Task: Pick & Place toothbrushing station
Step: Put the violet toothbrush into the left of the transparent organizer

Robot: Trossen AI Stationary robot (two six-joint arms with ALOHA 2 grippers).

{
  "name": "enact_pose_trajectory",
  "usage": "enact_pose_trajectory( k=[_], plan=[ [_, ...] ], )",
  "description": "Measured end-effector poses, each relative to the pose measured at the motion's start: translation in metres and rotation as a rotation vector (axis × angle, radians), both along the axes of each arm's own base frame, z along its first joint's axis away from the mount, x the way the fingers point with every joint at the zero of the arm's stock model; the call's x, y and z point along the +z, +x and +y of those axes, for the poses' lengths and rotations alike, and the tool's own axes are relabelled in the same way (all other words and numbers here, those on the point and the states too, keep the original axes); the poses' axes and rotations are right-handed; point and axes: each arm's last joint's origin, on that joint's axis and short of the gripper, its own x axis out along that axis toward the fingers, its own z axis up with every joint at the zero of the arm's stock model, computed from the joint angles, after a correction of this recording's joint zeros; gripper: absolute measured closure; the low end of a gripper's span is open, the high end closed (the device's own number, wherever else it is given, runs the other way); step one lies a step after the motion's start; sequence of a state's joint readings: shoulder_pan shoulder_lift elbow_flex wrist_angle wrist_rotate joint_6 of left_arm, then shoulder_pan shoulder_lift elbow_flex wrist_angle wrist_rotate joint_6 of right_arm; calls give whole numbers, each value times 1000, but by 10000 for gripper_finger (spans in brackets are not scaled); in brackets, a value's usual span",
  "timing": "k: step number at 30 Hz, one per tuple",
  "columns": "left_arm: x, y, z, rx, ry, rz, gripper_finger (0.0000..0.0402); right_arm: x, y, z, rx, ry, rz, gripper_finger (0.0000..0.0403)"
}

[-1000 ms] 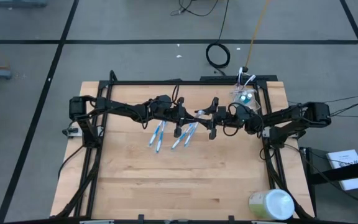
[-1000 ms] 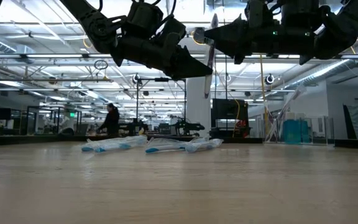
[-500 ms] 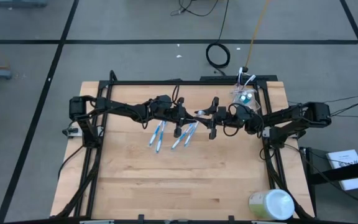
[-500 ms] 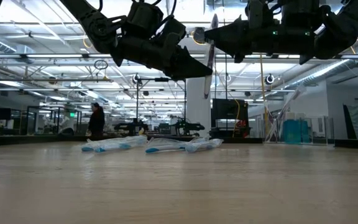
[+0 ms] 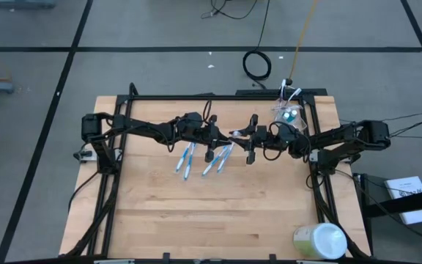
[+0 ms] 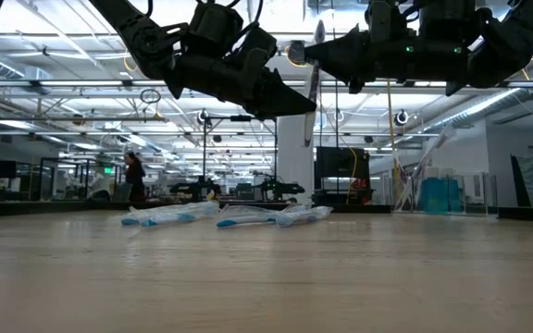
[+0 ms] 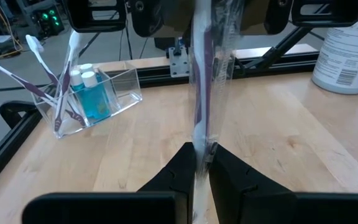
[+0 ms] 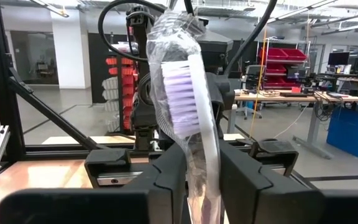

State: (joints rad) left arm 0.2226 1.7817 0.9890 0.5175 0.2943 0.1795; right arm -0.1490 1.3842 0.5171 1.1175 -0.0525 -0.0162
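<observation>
A purple-and-white toothbrush (image 6: 314,65) in a clear wrapper stands nearly upright above the middle of the table, held by my left gripper. My left gripper (image 5: 226,136) is shut on its lower part and my right gripper (image 5: 246,136) is closing around it higher up, below the purple bristle head (image 8: 182,93). Several wrapped blue toothbrushes (image 5: 186,158) lie flat on the table under the grippers. The clear plastic cup (image 5: 287,115) stands at the far right, holding toothbrushes and white-capped teal bottles. My left gripper (image 7: 202,168) pinches the wrapped toothbrush's lower end (image 7: 201,146) between its two fingers. They come nearly level from the table's left and lie across the brush, which is upright and lifted clear. My right gripper (image 8: 202,180), not yet shut, has the wrapped handle (image 8: 201,165) below the head between its two fingers, coming about level from the table's right. The fingers lie across the brush, and the head rises above them.
A large pale green-and-white round container (image 5: 319,241) stands at the table's near right corner. A black frame (image 5: 218,96) runs along the far edge and both sides. The near half of the wooden table (image 5: 196,220) has free room.
</observation>
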Motion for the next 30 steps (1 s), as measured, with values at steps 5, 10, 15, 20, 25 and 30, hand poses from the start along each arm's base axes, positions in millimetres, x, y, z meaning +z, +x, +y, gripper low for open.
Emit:
enact_pose_trajectory(
  k=[5,10,15,20,25,30],
  plan=[
    [0,0,0,0,0,1,366,0,0,0,0,0,0,331],
    [0,0,0,0,0,2,366,0,0,0,0,-1,0,331],
    [-1,0,0,0,-1,6,366,0,0,0,-1,-7,2,331],
    [-1,0,0,0,-1,6,366,0,0,0,-3,-17,2,331],
    [-1,0,0,0,-1,6,366,0,0,0,-4,-22,3,331],
    [-1,0,0,0,-1,6,366,0,0,0,-3,-22,3,331]
  ],
)
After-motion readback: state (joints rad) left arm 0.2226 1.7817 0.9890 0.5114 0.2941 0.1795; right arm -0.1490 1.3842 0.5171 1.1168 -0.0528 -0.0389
